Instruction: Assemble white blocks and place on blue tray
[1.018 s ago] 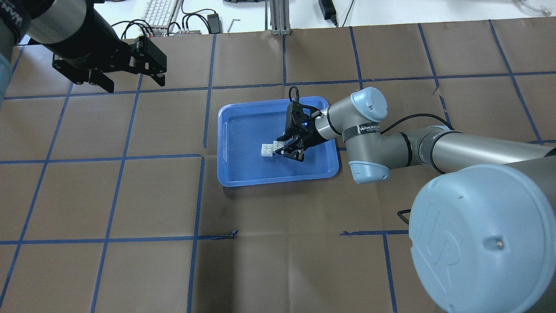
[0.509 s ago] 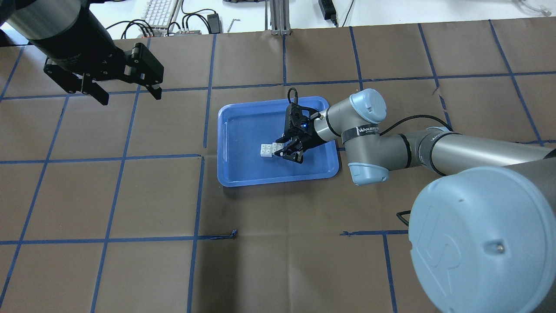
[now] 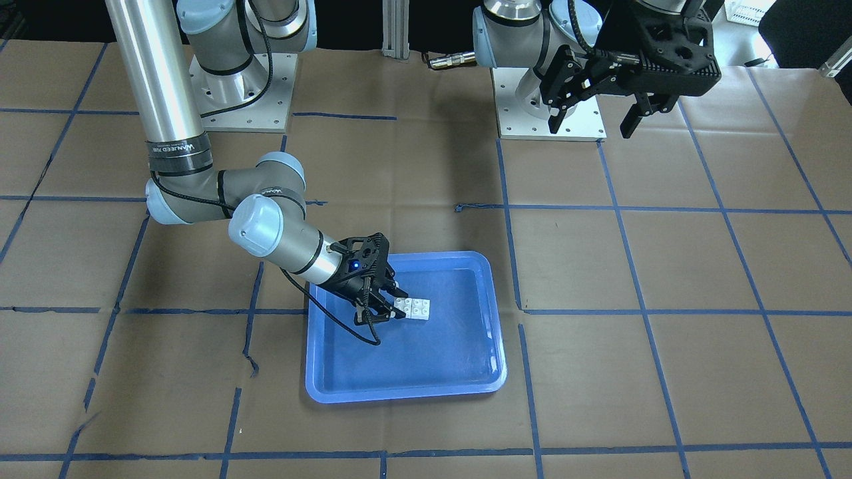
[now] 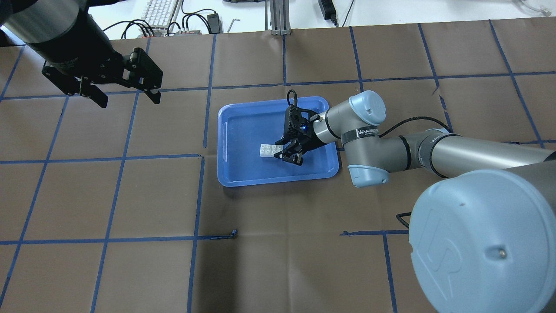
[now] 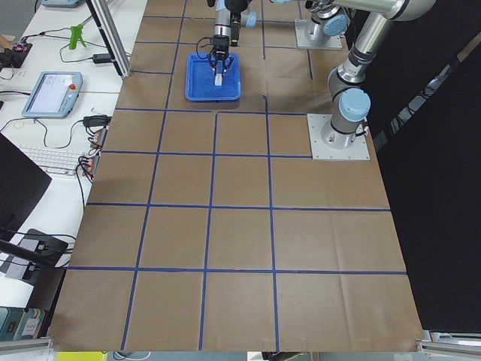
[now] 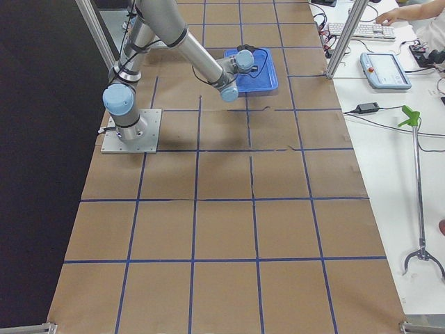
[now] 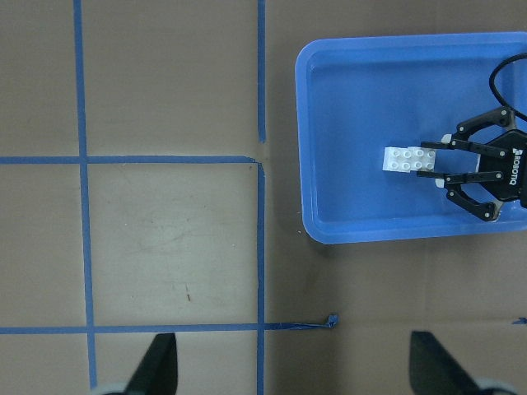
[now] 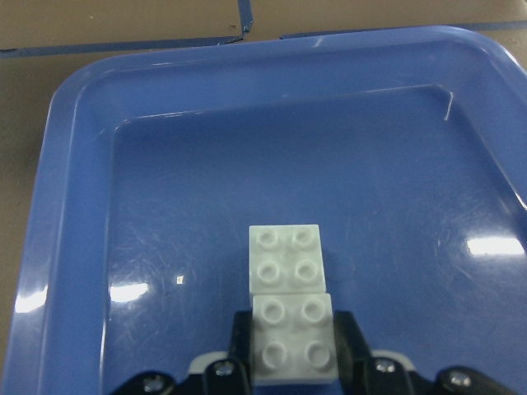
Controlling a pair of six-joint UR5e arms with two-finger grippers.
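On the blue tray (image 4: 234, 176), near the middle of its floor, sit the white blocks (image 4: 269, 150), one lapping over the other's edge and seemingly joined. The right gripper (image 4: 282, 151) has its jaws pinching the nearer block, so assembly and placement look done. What seems left is letting go and lifting clear. Bare tray floor lies all round the blocks, with the raised rim well apart. The left gripper (image 4: 129, 101), jaws spread and empty, hangs over the tabletop (image 4: 304, 243) far off, out of the way.
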